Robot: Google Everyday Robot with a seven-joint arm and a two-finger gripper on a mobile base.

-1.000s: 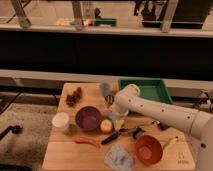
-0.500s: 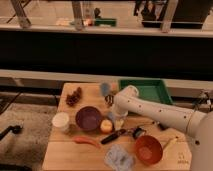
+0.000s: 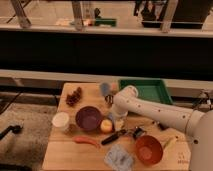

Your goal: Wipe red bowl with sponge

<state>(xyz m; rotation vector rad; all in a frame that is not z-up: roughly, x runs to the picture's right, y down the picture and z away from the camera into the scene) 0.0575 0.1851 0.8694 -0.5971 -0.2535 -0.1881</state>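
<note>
The sponge (image 3: 110, 116) shows only as a small pale-blue patch between the purple bowl (image 3: 88, 118) and the claw (image 3: 116, 122). Much of it is hidden by the claw, and I cannot tell whether the two are touching. The claw points down at the table (image 3: 65, 152) near the middle, just right of the purple bowl. It blurs into the white arm (image 3: 160, 112), so I cannot tell if it is open, closed or gripping the sponge.

The red bowl (image 3: 149, 149) stands upright near the table's front right corner, well apart from the sponge and claw. Its inside shows plain orange-red. A thin pale thing at its right rim is too small to name.

A round yellow-orange fruit (image 3: 106, 125) sits against the purple bowl's right side, just below the sponge. The purple bowl's inside is dark, and what it holds cannot be made out. A white cup (image 3: 61, 121) stands just left of it, its contents hidden from this angle.

A black-handled tool (image 3: 117, 136) lies between the fruit and the red bowl; its far end is a dark blur. A crumpled pale cloth (image 3: 119, 157) lies at the front edge, beside the red bowl. An orange-red carrot-like thing (image 3: 87, 141) lies in front of the purple bowl.

At the back, the arm covers the near left corner of the green tray (image 3: 147, 90); its visible floor is plain green. A blue cylinder (image 3: 105, 89) stands just left of the tray, its base hidden by a small dark thing. A dark brown cluster (image 3: 74, 96) lies at the back left.
</note>
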